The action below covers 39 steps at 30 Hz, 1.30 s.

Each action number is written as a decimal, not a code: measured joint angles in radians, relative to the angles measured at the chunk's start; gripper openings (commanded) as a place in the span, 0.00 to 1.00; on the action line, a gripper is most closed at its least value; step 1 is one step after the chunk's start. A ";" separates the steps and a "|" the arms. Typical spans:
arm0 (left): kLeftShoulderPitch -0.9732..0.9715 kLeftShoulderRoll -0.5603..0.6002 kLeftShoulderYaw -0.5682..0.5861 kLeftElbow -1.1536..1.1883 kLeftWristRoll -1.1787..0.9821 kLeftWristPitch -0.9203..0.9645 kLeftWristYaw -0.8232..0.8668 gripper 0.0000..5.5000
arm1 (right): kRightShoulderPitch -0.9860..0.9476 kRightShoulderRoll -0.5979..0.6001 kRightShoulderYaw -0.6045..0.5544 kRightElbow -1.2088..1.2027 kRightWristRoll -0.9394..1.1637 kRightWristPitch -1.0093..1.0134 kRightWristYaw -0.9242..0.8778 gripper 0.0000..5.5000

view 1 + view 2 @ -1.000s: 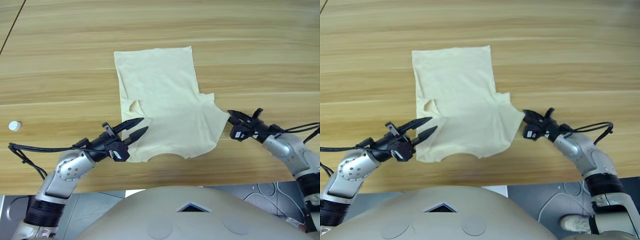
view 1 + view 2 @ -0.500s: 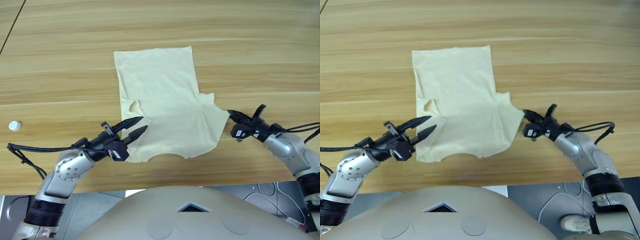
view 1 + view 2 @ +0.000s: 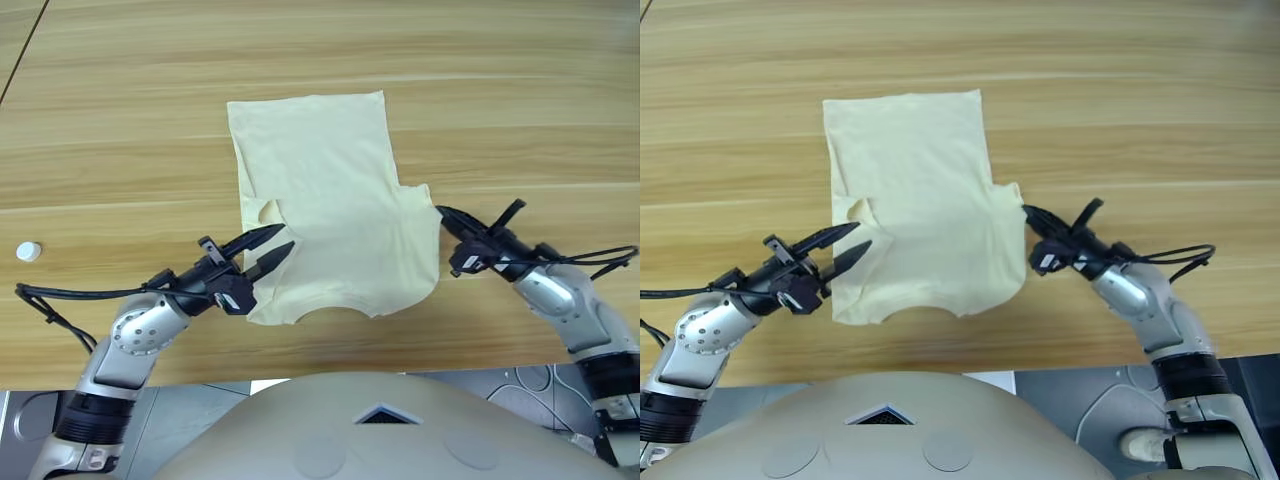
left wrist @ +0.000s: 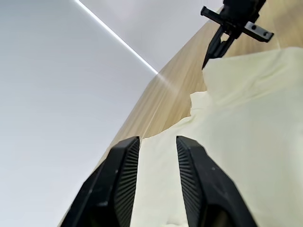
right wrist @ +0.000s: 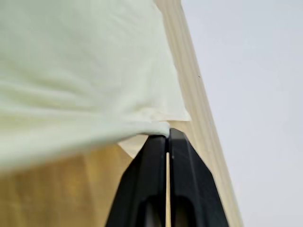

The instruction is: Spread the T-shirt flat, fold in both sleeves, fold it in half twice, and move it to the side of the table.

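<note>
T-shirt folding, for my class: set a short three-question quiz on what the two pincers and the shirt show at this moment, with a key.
1. True or false: the left pincer is shut.
2. What does the right pincer grip? A: the sleeve edge of the T-shirt. B: the left pincer. C: nothing.
3. Fill in: the T-shirt lies on a ____ table.

Key: 1 false, its fingers stand apart over the shirt's near left edge. 2 A. 3 wooden.
</note>
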 measured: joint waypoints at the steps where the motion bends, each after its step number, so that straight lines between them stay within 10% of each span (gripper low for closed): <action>1: 0.000 -0.002 -0.003 0.000 0.000 0.000 -0.001 0.27 | 0.000 0.009 0.014 -0.014 0.000 -0.003 0.014 0.00; 13: -0.028 -0.009 -0.026 0.017 0.000 0.000 -0.003 0.27 | -0.045 0.103 0.133 -0.083 -0.001 -0.011 0.094 0.00; 25: -0.031 0.004 -0.012 0.066 0.001 0.003 -0.019 0.27 | -0.049 0.072 0.138 -0.061 -0.016 -0.004 0.121 0.32; 34: 0.091 0.241 0.213 0.225 0.043 0.045 -0.082 0.27 | 0.056 -0.172 -0.203 -0.074 0.166 -0.021 0.150 0.32; 39: 0.091 0.304 0.165 0.305 0.113 0.024 -0.143 0.27 | 0.198 -0.220 -0.188 -0.070 0.153 0.004 0.263 0.32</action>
